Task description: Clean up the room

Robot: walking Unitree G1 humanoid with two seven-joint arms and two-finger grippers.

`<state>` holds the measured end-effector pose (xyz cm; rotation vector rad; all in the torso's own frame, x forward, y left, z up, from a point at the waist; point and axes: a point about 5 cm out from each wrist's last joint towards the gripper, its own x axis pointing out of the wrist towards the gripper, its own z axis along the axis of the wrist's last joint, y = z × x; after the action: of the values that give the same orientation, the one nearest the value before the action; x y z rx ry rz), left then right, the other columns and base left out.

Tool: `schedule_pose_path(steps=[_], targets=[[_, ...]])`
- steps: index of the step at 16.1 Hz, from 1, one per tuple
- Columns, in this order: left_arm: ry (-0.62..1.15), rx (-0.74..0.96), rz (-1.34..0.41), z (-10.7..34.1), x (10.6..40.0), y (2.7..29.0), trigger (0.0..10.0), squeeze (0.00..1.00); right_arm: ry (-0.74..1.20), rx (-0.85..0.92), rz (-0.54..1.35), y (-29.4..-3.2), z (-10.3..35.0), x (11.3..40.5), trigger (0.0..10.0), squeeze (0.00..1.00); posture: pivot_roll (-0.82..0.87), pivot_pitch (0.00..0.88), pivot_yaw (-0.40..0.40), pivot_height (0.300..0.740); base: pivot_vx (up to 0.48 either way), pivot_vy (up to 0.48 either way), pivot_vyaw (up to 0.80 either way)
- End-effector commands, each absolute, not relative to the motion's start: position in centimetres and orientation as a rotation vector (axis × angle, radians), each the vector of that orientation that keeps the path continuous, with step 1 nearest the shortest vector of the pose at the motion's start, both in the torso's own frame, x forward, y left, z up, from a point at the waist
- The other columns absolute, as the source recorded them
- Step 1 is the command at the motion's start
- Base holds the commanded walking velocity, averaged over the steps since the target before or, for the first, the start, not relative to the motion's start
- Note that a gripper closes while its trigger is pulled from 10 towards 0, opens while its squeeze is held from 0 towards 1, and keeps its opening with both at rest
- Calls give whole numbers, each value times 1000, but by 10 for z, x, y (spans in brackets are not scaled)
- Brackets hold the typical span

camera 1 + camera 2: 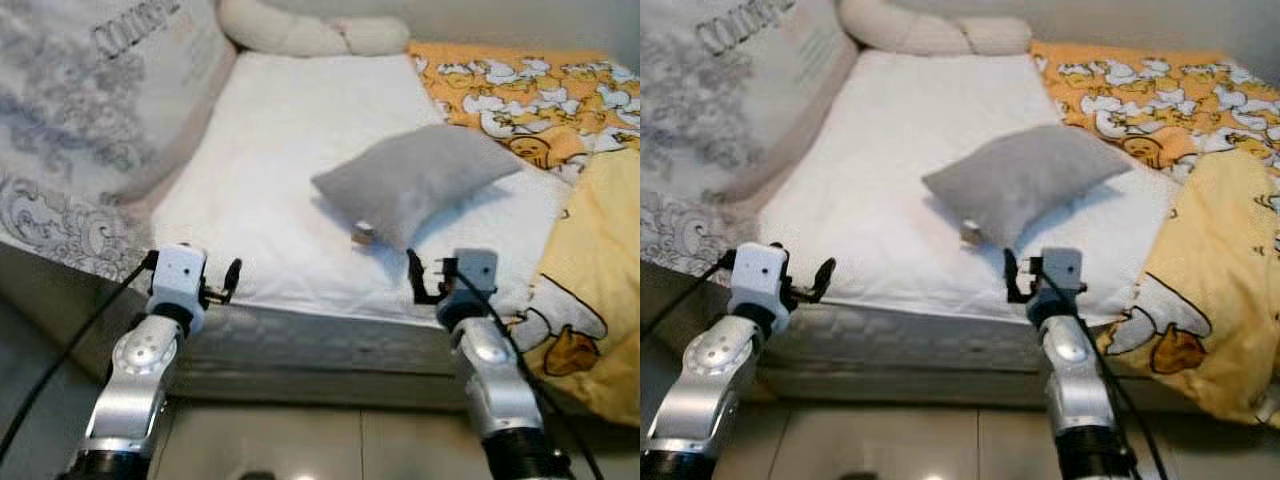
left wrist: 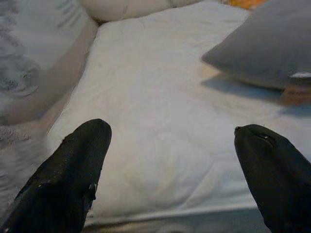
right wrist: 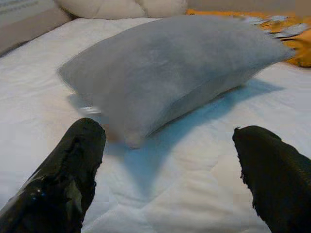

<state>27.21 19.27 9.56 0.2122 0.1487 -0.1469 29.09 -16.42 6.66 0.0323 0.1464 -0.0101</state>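
Both tools poised at the bed's near edge, tidying hardly begun.

The grey pillow (image 1: 418, 180) lies askew mid-mattress (image 1: 280, 140), its long axis running diagonally from the near-left corner up toward the duck-print blanket (image 1: 520, 90) on the right; a small tag-like bit shows at its near end. The left tool (image 1: 222, 282) and right tool (image 1: 425, 275) hover over the mattress edge, fingers spread, holding nothing. Judging by the rumpled blanket and stray pillow, nearly all straightening remains.
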Motion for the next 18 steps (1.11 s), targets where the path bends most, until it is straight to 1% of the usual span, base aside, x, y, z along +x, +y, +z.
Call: schedule_pose_path(steps=[1,11,18], targets=[[141,210,-171,97,274,185,10000,0,149,25,-48,-177,68,291,10000,0,36,0,-13,740,337,0,0],[145,207,-175,95,276,183,10000,0,130,-5,-27,-183,72,296,10000,0,19,0,-5,740,335,0,0],[146,206,-179,95,276,182,10000,0,142,-9,-10,-181,69,293,10000,0,26,0,-6,740,335,0,0]])
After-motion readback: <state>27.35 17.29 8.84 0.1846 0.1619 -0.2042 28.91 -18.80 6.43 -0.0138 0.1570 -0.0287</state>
